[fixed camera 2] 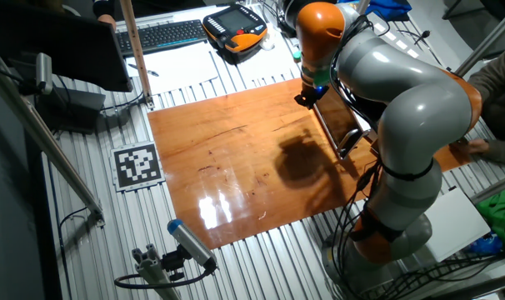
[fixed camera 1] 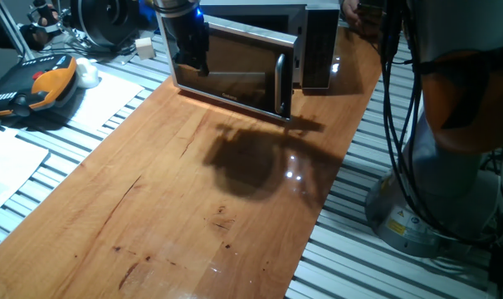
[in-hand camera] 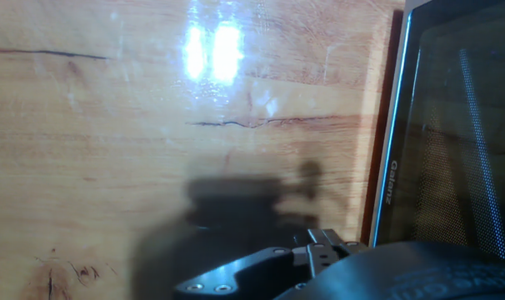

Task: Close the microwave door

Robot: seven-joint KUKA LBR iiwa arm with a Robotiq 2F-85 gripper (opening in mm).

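Gripper [fixed camera 1: 193,62]: dark body hanging down in front of the glass of the microwave door [fixed camera 1: 235,71], near the door's hinge-side end as seen in one fixed view; finger tips not resolved against the dark window, but they are nearly closed, and contact with the panel is unclear. Nothing is visibly held. Microwave door: silver-framed panel with dark reflective window, vertical silver handle [fixed camera 1: 282,83] at the free edge, small logo on the lower frame [in-hand camera: 384,185]; it stands ajar, swung out at an angle from the microwave [fixed camera 1: 305,46], whose black control strip [fixed camera 1: 318,50] shows behind the handle edge. Microwave: silver-and-black, at the far end of the wooden tabletop [fixed camera 1: 193,191]. Handling, as judged: rigid hinged panel, light to swing, glass smooth and likely slippery, so pushing suits it better than pinching; the firmest and most effective place to press is the frame or handle at the free edge, far from the hinge. Periphery: orange teach pendant [fixed camera 1: 36,87] on the slatted bench; printed marker tag [fixed camera 2: 137,165]; keyboard [fixed camera 2: 165,33].
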